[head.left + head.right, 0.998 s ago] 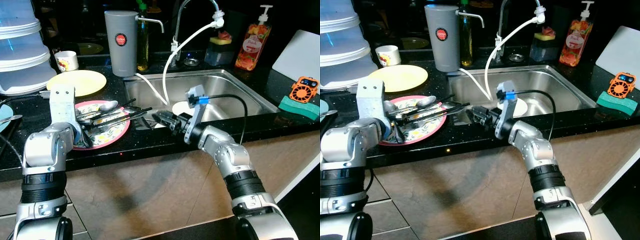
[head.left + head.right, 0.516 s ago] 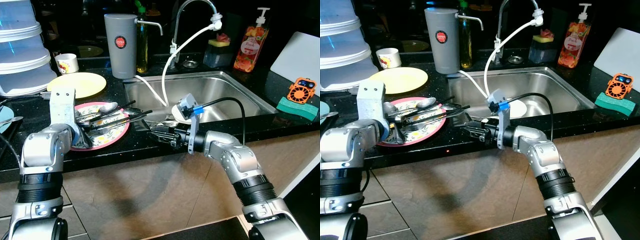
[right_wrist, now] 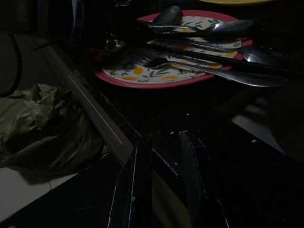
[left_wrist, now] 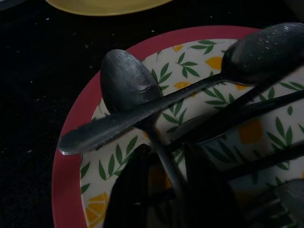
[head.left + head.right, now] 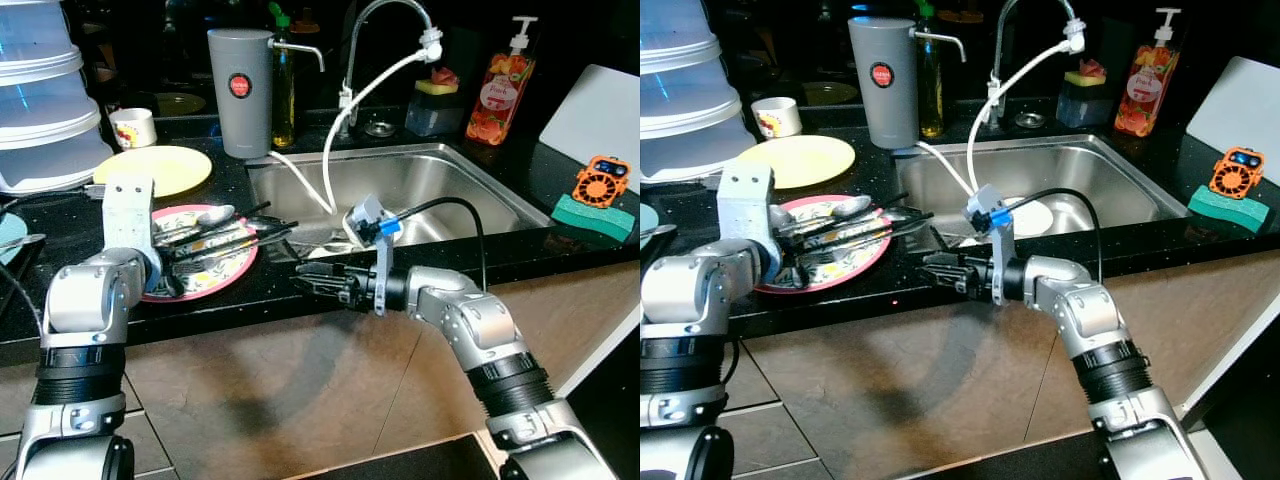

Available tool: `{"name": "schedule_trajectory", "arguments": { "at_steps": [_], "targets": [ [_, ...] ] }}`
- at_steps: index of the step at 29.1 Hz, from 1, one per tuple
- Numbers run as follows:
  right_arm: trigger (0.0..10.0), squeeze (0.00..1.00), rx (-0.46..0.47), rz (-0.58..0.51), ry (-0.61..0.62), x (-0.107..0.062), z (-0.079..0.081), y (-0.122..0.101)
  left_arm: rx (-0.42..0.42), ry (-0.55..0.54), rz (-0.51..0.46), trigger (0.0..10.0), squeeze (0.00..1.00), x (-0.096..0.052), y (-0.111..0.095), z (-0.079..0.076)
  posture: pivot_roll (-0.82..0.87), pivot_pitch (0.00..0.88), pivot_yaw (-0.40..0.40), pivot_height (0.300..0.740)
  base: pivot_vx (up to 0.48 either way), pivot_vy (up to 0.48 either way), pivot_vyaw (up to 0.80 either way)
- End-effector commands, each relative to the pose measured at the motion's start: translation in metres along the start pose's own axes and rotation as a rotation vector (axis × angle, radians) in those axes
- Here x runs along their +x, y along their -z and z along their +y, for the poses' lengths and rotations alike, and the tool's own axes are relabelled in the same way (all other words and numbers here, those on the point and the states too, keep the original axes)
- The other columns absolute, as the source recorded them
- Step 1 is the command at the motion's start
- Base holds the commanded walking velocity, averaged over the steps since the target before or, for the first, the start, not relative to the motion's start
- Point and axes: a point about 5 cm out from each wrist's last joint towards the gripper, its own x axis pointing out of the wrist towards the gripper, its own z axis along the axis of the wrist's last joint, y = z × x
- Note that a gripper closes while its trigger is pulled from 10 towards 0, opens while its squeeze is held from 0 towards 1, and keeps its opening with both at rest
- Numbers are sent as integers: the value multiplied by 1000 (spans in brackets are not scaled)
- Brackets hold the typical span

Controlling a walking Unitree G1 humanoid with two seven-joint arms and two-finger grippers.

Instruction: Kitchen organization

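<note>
Black and speckled, the surface (image 5: 300, 300) carried your red-rimmed plate with a leaf and lemon pattern (image 5: 232, 272) on its near left part, just left of the stainless steel sink (image 5: 450, 185). A heap of dark metal spoons and forks (image 5: 215, 240) lay across that plate, handles pointing different ways. Your left gripper (image 4: 164, 190) was down on the plate's left side, its fingers (image 4: 128, 190) parted with a spoon handle running between them; whether they pressed on it you could not tell from the dark wrist picture. Your right gripper (image 5: 935, 268) hung at the near edge of the surface, just right of the plate and in front of the sink's left corner, pointing left. Its fingers (image 3: 137, 175) stood slightly apart with nothing between them. Farther back on the left sat a plain yellow plate (image 5: 152, 167), with a small white printed cup (image 5: 132, 126) behind it. A tall grey jug (image 5: 241, 90) stood at the sink's far left corner, beside the chrome tap (image 5: 385, 30).
</note>
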Motion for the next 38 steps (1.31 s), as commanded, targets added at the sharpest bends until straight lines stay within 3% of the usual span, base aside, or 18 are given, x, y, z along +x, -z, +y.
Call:
{"name": "schedule_trajectory", "arguments": {
  "at_steps": [1, 13, 29, 38],
  "targets": [
    [10000, 0, -5, 22, -12, 1, 4, 3, 9, -39, 121, 0, 0, 7, 24, 9, 34, 61, -22, 740, 0, 0, 0],
    [10000, 0, -5, 26, 2, -1, 3, 4, 6, -52, 90, 0, 0, 8, 18, 11, 30, 60, -19, 740, 0, 0, 0],
    [10000, 0, -15, 28, 14, -2, 0, 1, -13, 7, -95, 0, 0, 0, -15, -3, 28, 56, -25, 740, 0, 0, 0],
    [10000, 0, -23, 33, 1, -2, 2, 1, 32, -22, -205, 0, 0, -6, -29, -4, 21, 43, -27, 740, 0, 0, 0]
  ]
}}
